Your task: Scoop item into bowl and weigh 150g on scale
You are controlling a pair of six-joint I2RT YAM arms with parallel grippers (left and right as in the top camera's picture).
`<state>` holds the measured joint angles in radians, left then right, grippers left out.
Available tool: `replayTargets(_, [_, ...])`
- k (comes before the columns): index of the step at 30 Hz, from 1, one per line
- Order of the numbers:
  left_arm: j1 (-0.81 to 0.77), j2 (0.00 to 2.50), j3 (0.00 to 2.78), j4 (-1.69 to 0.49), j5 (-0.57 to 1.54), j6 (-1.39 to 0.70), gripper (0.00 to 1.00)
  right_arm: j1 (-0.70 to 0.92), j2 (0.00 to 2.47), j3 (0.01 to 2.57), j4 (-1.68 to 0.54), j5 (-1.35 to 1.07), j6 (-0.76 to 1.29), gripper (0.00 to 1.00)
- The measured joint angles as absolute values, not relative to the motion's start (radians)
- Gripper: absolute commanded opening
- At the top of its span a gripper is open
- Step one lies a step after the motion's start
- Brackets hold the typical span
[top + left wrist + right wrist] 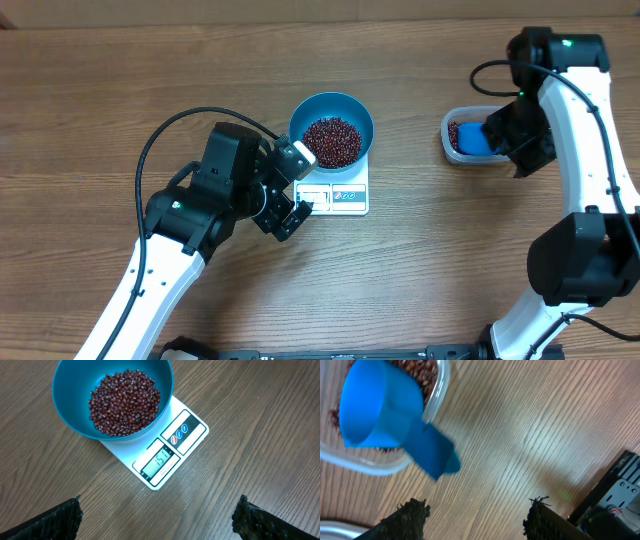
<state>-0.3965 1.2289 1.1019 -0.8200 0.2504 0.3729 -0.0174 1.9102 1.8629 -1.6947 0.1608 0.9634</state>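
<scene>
One bowl (331, 104) of beans (331, 141), one scale (346, 196), one scoop (375, 410), one tub (447, 146).

Robotics lab workstation, wood-grain table (80, 90), white-and-black left arm (150, 285) and right arm (592, 150) rising from its near edge, exposed black cable (165, 125), pale wall (300, 6) along its far edge.

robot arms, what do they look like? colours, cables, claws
Both arms have white links with black joint housings. The left arm carries a looping black cable; the right arm has a second black cable near its top and a small green light. Black, rough-textured fingers show on the left claw and right claw.
</scene>
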Motion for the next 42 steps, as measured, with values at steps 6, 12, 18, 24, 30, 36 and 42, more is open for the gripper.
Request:
replayTargets(6, [-0.397, 1.229, 1.102, -0.82, 0.25, 0.373, 0.99, 0.045, 1.91, 1.863, -1.659, 0.156, 0.978, 0.67])
replayTargets(12, [-0.397, 1.229, 1.102, -0.82, 0.25, 0.373, 1.0, 0.067, 1.91, 1.863, -1.636, 0.153, 0.945, 0.76])
replayTargets(18, [-0.397, 1.229, 1.102, -0.82, 0.25, 0.373, 0.99, 0.067, 1.91, 1.893, -1.613, 0.153, 0.813, 0.98])
replayTargets(24, [-0.397, 1.229, 1.102, -0.82, 0.25, 0.373, 1.0, 0.067, 1.91, 1.998, -1.648, 0.144, 0.641, 1.0])
replayTargets(30, [-0.397, 1.229, 1.102, -0.82, 0.25, 0.373, 1.0, 0.062, 1.91, 2.151, -1.695, 0.073, 0.447, 1.0])
replayTargets(36, [-0.397, 1.229, 1.102, -0.82, 0.25, 0.373, 1.0, 0.052, 1.899, 2.194, -1.695, 0.014, 0.298, 1.0])
replayTargets(42, [-0.397, 1.229, 1.102, -0.82, 0.25, 0.373, 0.99, 0.046, 1.899, 2.194, -1.686, 0.027, 0.257, 1.0])
